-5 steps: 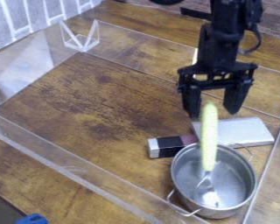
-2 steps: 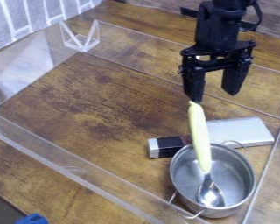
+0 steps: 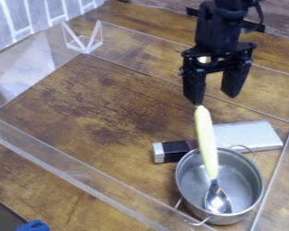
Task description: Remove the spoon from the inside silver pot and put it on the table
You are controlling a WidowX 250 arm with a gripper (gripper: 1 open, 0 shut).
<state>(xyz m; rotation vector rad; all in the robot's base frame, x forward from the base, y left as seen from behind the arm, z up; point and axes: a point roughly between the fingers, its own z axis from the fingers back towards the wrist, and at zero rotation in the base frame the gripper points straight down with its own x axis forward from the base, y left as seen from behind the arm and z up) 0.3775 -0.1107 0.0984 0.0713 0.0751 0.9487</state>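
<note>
The spoon (image 3: 206, 144) has a thick pale yellow-green handle and leans on the rim of the silver pot (image 3: 219, 186), its small metal bowl resting inside on the pot's floor. The handle sticks up and back over the rim. The pot stands near the front right of the dark wood table (image 3: 98, 99). My black gripper (image 3: 215, 87) hangs open above and just behind the top of the handle, with nothing between its fingers and its left fingertip right by the spoon.
A small black-and-silver block (image 3: 172, 151) lies just left of the pot. A flat silver-grey slab (image 3: 249, 136) lies behind the pot. Clear acrylic walls (image 3: 62, 144) ring the table, with a clear bracket (image 3: 82, 38) at the back left.
The open gripper has risen and drifted slightly back and left, away from the spoon handle. The spoon's handle has tipped to the left and the pot has barely moved.
</note>
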